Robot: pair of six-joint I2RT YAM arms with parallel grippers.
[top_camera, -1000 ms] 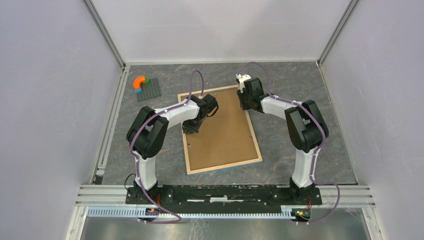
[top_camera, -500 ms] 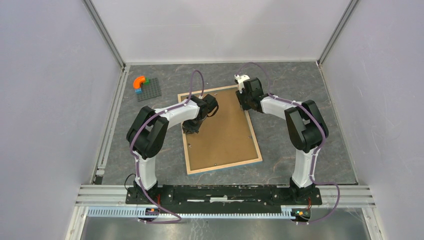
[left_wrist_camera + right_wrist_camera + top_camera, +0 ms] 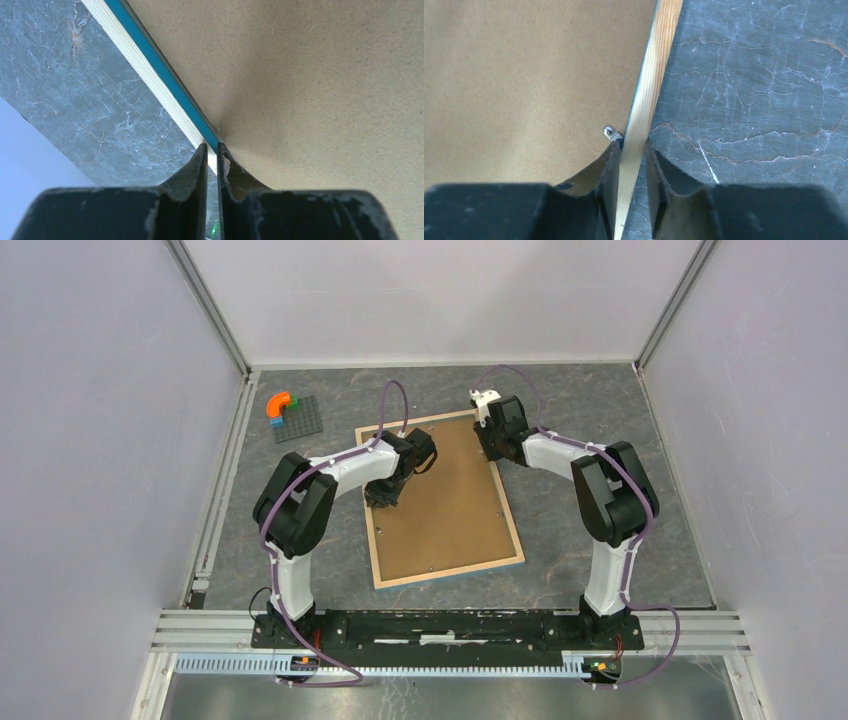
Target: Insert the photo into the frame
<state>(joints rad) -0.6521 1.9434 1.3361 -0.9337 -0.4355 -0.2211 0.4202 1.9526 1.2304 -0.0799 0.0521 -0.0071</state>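
My right end effector (image 3: 631,147) pinches the frame (image 3: 652,75) by its right rail — my left end effector (image 3: 212,150), almost closed, meets its left rail.

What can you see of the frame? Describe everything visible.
The frame lies flat, back up, on the grey table, slightly askew. Thin light-wood rails with a blue edge surround a brown backing board; a small metal tab shows. The right fingers clasp its right rail; the left fingers touch its left rail.

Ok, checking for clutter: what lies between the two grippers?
Only the flat brown backing board inside the thin light-wood rectangular frame; top external view shows it.
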